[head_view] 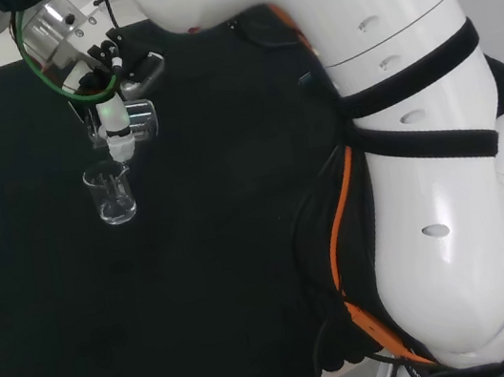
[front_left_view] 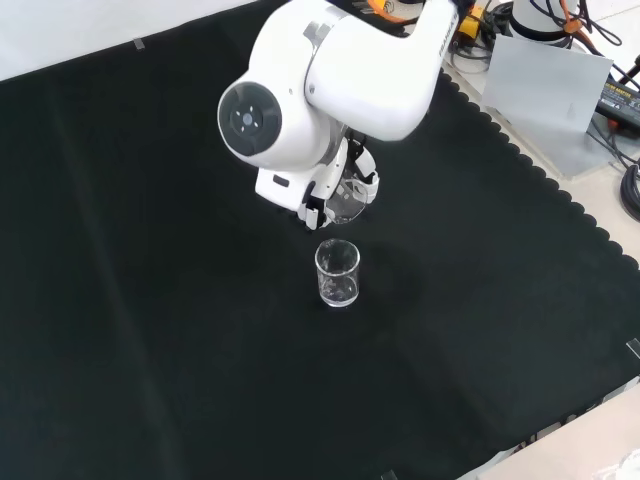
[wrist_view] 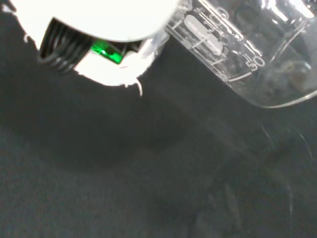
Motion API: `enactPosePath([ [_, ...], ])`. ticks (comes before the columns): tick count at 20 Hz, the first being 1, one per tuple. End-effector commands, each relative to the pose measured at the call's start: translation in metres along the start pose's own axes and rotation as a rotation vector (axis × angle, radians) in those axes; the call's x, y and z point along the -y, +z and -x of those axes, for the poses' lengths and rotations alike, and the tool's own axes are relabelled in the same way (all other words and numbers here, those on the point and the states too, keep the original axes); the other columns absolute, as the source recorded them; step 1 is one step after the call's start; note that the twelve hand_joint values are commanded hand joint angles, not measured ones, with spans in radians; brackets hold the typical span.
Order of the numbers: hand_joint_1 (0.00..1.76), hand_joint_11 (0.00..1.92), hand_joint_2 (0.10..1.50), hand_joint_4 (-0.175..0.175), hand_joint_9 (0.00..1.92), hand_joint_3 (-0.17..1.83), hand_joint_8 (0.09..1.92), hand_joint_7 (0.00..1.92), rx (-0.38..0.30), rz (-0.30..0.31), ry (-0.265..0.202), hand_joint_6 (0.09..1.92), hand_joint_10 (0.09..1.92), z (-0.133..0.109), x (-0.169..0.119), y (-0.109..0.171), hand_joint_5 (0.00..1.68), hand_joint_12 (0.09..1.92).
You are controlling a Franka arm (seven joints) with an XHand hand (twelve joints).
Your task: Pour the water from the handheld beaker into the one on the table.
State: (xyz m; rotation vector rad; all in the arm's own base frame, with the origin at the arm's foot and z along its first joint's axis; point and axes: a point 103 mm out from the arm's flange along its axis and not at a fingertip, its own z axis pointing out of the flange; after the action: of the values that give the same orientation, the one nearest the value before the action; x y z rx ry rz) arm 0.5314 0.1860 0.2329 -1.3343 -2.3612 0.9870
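Head view: a clear glass beaker [head_view: 139, 120] is held tipped on its side by the black and white hand [head_view: 114, 124], whose fingers are seen closed around the glass, above and just to the right of a second, upright beaker [head_view: 111, 195] standing on the black cloth [head_view: 230, 289]. The tilt is judged to be the pouring stage of the task, with the held vessel kept high enough to stay clear of the standing one. Whether water is flowing cannot be told.

Front view: the upright beaker [front_left_view: 337, 272] is shown standing alone near the middle of the cloth [front_left_view: 150, 300], with the hand [front_left_view: 330, 190] and the tilted beaker [front_left_view: 348, 200] just behind and above it, half hidden under the arm's white link [front_left_view: 330, 80]. The two vessels are seen apart, not touching. The receiving beaker looks close to empty, though its contents are hard to judge through clear glass.

Wrist view: the held beaker [wrist_view: 247, 54] is pictured close up, lying slanted, its printed scale visible and its rounded end well above the cloth [wrist_view: 124, 188]. A blurred white part of the hand [wrist_view: 99, 29], carrying a small green light [wrist_view: 104, 52], is seen beside it. No water can be made out inside.
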Motion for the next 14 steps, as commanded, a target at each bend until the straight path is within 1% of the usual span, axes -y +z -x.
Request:
enactPosePath([
  [1,1.29,1.06,0.62,-0.175,1.37,0.90,1.09,1.13,-0.092,0.091,-0.042,1.11,1.06,0.007,0.004,0.000,1.07,0.94],
  [3,1.29,1.06,0.62,-0.175,1.37,0.90,1.09,1.13,-0.124,0.123,-0.049,1.11,1.06,0.011,0.005,0.001,1.07,0.94],
  [6,1.29,1.06,0.62,-0.175,1.37,0.90,1.09,1.13,-0.172,0.139,-0.065,1.11,1.06,0.016,0.003,0.005,1.07,0.94],
  [13,1.29,1.05,0.62,-0.175,1.37,0.90,1.09,1.13,-0.251,0.191,-0.106,1.11,1.05,0.033,-0.002,0.017,1.07,0.94],
  [14,1.29,1.05,0.62,-0.175,1.37,0.90,1.09,1.13,-0.248,0.193,-0.115,1.11,1.05,0.028,-0.008,0.015,1.07,0.94],
])
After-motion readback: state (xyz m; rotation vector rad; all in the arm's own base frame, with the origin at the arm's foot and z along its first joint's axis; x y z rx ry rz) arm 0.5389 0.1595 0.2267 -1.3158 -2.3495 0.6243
